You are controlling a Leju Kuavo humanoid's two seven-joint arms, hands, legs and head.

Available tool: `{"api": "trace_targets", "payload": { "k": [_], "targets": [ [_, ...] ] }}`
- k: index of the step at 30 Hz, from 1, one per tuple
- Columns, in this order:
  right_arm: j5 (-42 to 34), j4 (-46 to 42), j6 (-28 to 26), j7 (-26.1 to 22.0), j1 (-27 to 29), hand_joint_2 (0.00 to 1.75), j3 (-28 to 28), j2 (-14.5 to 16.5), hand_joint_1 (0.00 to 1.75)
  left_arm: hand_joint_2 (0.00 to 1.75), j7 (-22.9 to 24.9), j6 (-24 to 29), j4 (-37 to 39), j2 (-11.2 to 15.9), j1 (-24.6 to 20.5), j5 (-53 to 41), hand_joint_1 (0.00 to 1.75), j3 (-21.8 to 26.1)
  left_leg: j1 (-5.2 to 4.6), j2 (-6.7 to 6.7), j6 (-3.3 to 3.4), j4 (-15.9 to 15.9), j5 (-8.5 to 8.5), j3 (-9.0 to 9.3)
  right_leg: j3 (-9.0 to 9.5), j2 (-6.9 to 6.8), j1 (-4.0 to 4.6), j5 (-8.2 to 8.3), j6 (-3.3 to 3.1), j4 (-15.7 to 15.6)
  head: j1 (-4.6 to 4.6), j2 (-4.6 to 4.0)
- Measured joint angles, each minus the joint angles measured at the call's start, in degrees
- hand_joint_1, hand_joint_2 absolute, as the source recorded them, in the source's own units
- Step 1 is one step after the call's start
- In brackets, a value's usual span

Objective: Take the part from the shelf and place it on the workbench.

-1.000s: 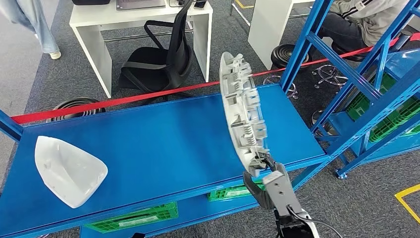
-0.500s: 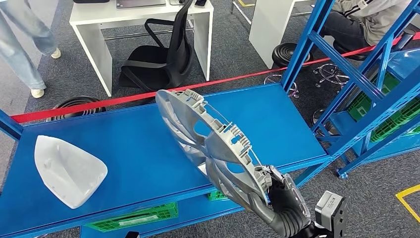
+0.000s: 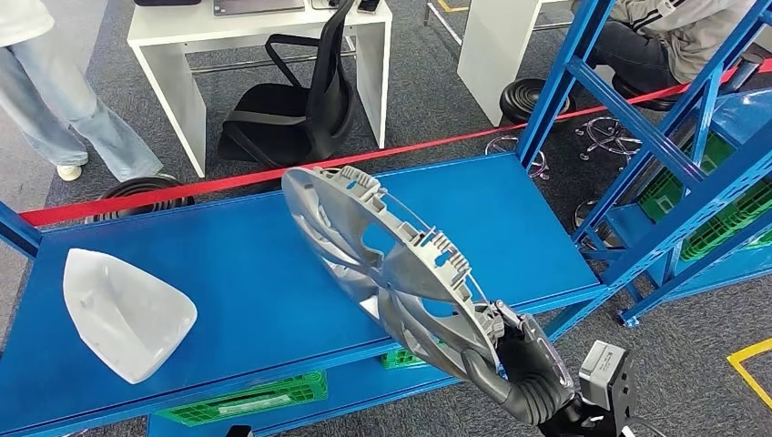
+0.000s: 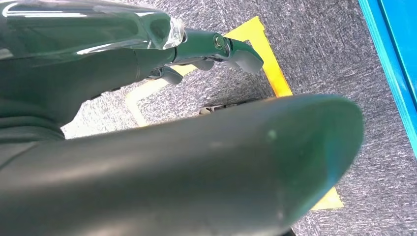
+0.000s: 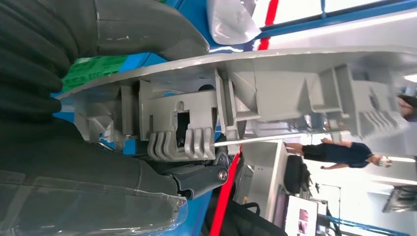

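The robot's right hand (image 3: pixel 523 373) grips the lower edge of a big round grey wheel cover (image 3: pixel 387 264), its fingers (image 3: pixel 537 350) wrapped tight around the rim. The cover hangs tilted over the front part of the blue surface (image 3: pixel 255 264), spoked outer side up, its upper edge leaning toward the back left; whether its underside touches the blue top I cannot tell. Up close from the wrist, the thick grey thumb (image 5: pixel 147 29) presses one face of the cover (image 5: pixel 275 93) while a dark finger (image 5: pixel 199 178) hooks under the clips on the other.

The left hand (image 4: pixel 211 46) hangs low over grey carpet with a yellow floor marking (image 4: pixel 273 73); its dark fingers (image 4: pixel 246 55) look loosely curled with nothing in them, though how closed they are I cannot tell.

A white, shield-shaped plastic shell (image 3: pixel 123 314) lies at the left end of the blue surface, well apart from the cover. Green crates (image 3: pixel 255 396) sit on the level below. A red tape (image 3: pixel 273 173) runs behind the bench, and beyond it stand a white desk (image 3: pixel 182 41), a black office chair (image 3: pixel 300 100), a person in jeans (image 3: pixel 64 109) at the left and another seated (image 3: pixel 665 36) at the right.
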Motion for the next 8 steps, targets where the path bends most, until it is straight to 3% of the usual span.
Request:
{"api": "trace_targets", "payload": {
  "k": [1, 8],
  "targets": [
    [-0.16, 0.26, 0.06, -0.01, -0.04, 1.75, 0.0, -0.3, 1.75, 1.75, -0.03, 0.04, 0.0, -0.01, 0.0, 0.0, 0.0, 0.08, 0.0, 0.0, 0.0, 0.0, 0.0, 0.0, 0.0, 0.0, 0.0, 0.0, 0.0, 0.0, 0.0, 0.0],
    [-5.0, 1.68, -0.09, -1.16, -0.55, 1.75, 0.0, -5.53, 1.75, 1.75, -2.41, -0.57, 0.0, 0.05, 0.15, -0.47, 0.0, 0.16, 0.0, -0.01, 0.0, 0.0, 0.0, -0.02, 0.0, -0.01, -0.01, 0.0, 0.0, 0.01, -0.01, 0.0]
  ]
}}
